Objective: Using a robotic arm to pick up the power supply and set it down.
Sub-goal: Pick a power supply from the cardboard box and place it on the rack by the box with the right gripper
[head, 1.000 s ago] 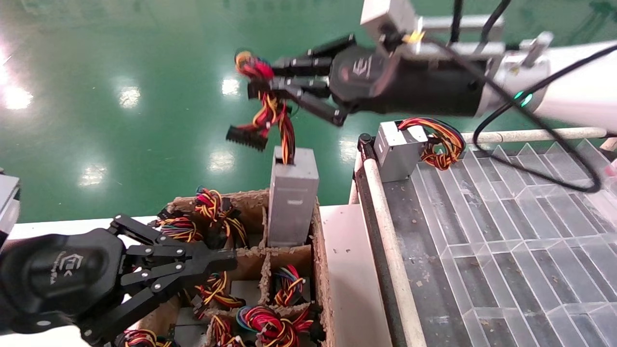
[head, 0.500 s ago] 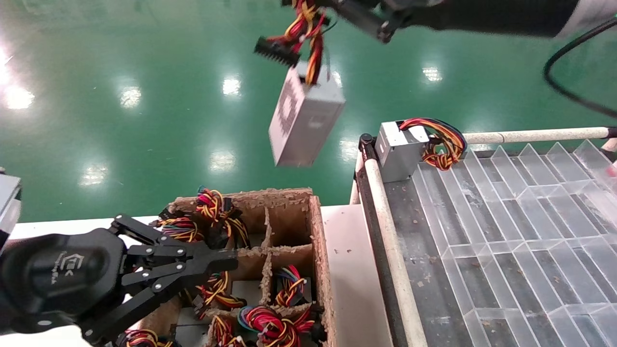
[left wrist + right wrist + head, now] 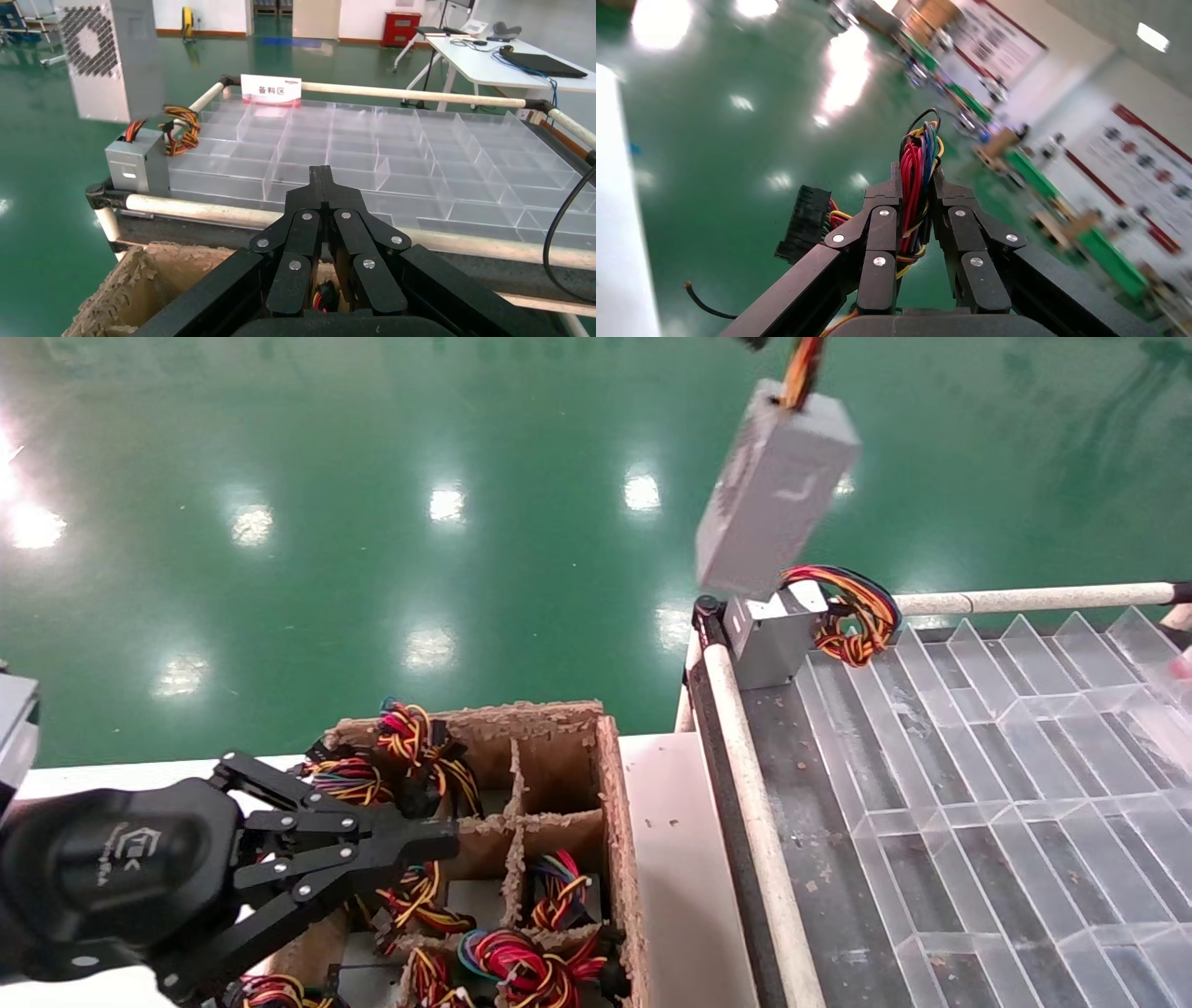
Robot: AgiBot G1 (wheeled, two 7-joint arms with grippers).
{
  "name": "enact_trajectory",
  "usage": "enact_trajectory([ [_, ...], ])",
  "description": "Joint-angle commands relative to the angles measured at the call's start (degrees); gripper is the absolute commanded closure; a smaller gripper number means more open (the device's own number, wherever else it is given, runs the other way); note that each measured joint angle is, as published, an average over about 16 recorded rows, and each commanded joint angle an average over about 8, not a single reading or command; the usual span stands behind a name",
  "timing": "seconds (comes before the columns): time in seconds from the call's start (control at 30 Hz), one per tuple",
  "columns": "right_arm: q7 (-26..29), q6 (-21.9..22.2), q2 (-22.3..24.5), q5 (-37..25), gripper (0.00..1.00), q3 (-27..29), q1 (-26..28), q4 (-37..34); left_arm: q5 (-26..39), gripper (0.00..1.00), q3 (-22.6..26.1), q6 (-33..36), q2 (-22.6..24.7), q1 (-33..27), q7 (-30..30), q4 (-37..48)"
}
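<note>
The power supply (image 3: 778, 491), a plain grey metal box, hangs tilted in the air above the far-left corner of the clear tray. It dangles by its wire tail (image 3: 801, 365). In the left wrist view its perforated end (image 3: 95, 49) shows. My right gripper (image 3: 916, 179) is above the head view's top edge; in the right wrist view it is shut on the red, yellow and blue wires (image 3: 912, 175), with a black plug (image 3: 803, 225) hanging beside it. My left gripper (image 3: 445, 845) is parked low over the cardboard box, shut and empty.
Another grey box with a coiled wire loop (image 3: 768, 635) sits on the tray's corner, directly under the hanging one. The clear-compartment tray (image 3: 978, 756) with white pipe rails (image 3: 754, 803) fills the right. A divided cardboard box (image 3: 615, 803) holds several wire bundles.
The power supply has come up out of the cardboard box's back cell and swung up and right over the tray corner. The right gripper has left the head view. The left arm is still.
</note>
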Motion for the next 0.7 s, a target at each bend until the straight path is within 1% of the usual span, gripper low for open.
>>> enact_trajectory([
  [0.03,0.4,1.0,1.6,-0.7,1.0,0.1,0.0,1.0,0.0,1.0,0.0,0.0,0.0,0.0,0.0,0.0],
  [0.2,1.5,3.8,4.9,-2.3,1.0,0.4,-0.3,1.5,0.0,1.0,0.0,0.0,0.0,0.0,0.0,0.0],
  [0.33,1.4,6.0,6.4,-3.7,1.0,0.5,-0.4,-0.2,0.0,1.0,0.0,0.0,0.0,0.0,0.0,0.0],
  [0.5,-0.2,7.9,6.5,-5.1,1.0,0.2,-0.2,-4.8,0.0,1.0,0.0,0.0,0.0,0.0,0.0,0.0],
  [0.7,-4.0,9.3,5.0,-6.2,1.0,-0.2,0.0,-12.6,0.0,1.0,0.0,0.0,0.0,0.0,0.0,0.0],
])
